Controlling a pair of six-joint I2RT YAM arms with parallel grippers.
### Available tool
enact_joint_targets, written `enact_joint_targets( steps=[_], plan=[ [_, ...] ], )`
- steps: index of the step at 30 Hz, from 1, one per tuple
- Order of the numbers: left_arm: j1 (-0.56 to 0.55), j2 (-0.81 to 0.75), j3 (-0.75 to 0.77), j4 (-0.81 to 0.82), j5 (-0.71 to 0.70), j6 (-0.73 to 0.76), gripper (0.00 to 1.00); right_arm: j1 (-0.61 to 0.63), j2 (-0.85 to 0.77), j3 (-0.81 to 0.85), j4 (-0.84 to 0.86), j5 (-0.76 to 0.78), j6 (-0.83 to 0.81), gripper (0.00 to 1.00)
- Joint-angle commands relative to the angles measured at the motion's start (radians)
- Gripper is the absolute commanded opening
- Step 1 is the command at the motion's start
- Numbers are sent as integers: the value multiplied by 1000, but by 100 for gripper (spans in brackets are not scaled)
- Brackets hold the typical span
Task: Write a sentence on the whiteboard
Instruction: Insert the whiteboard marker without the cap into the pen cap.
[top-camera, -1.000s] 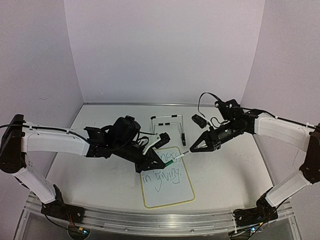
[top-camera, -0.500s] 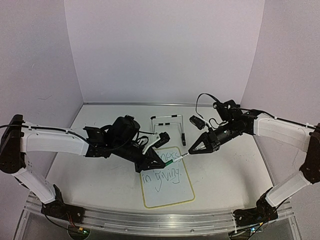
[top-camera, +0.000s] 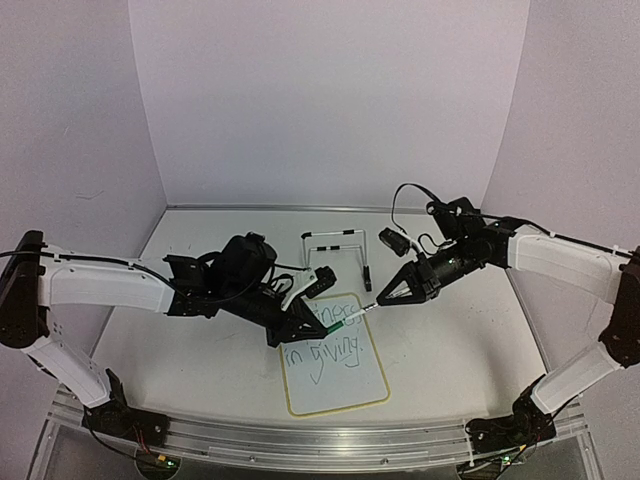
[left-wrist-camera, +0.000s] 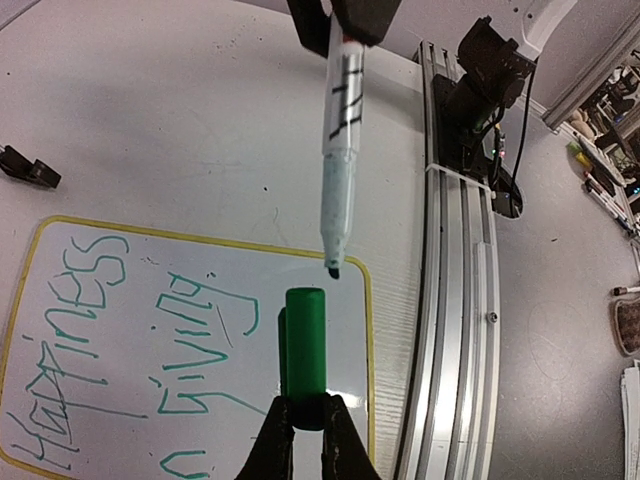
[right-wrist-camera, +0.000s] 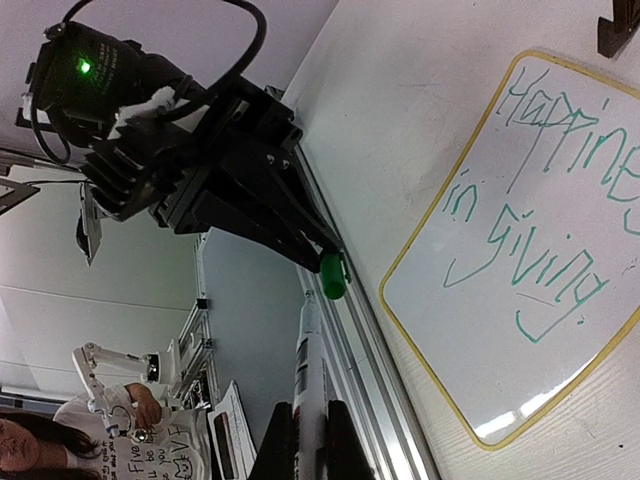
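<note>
Two parts held nose to nose, seemingly for recapping: green cylindrical cap (left-wrist-camera: 304, 340) pinched by the left gripper (left-wrist-camera: 305, 425), white marker pen (left-wrist-camera: 340, 130) clamped by the right gripper (top-camera: 382, 298), above the yellow-rimmed white whiteboard (top-camera: 340, 388) lying flat toward the table's (top-camera: 450, 350) near edge, green handwritten sentence (top-camera: 325, 352) complete.

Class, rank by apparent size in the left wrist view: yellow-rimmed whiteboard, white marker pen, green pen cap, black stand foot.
1. Yellow-rimmed whiteboard
2-3. White marker pen and green pen cap: similar; the cap is nearer the camera, so unranked
4. Black stand foot
</note>
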Motion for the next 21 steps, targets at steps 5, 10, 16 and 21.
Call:
enact_joint_targets(
  steps=[5,10,16,21],
  plan=[
    [4,-55,-17,-6,9,18,0,4,-31,37,3,7,-7,0],
    [4,-57,-7,-3,14,23,0,4,-2,27,3,-6,-7,0],
    [4,-57,4,-5,18,26,0,4,11,28,1,-8,-12,0],
    [4,-62,10,-7,22,27,0,5,25,25,2,-8,-18,0]
  ],
)
